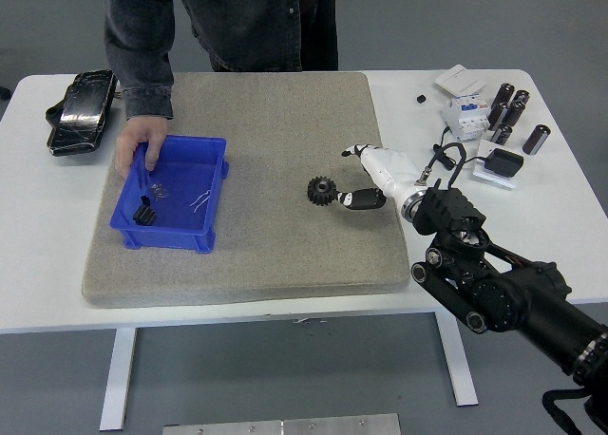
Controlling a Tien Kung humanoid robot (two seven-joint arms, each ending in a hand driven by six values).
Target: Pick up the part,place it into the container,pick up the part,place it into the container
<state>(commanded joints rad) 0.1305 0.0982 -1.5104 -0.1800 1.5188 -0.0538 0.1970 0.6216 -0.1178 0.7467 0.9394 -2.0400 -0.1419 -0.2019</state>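
Gear (323, 190) sits on pad (266, 255), just left of right hand (366, 179); fingers (353, 200) open, empty, set for grasp. Person's hand (139, 145) grips bin (211, 199) rim, prob. steadying it.

You have a grey mat (275, 255) on the white table (570, 193), a black pouch (81, 110) far left, and black cylinders (508, 112) beside small boxes (463, 112) far right.

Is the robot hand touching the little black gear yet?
Perhaps. The head view shows no grey mat between the gear and the nearest fingertip of the right robot hand, whose fingers are spread beside it.
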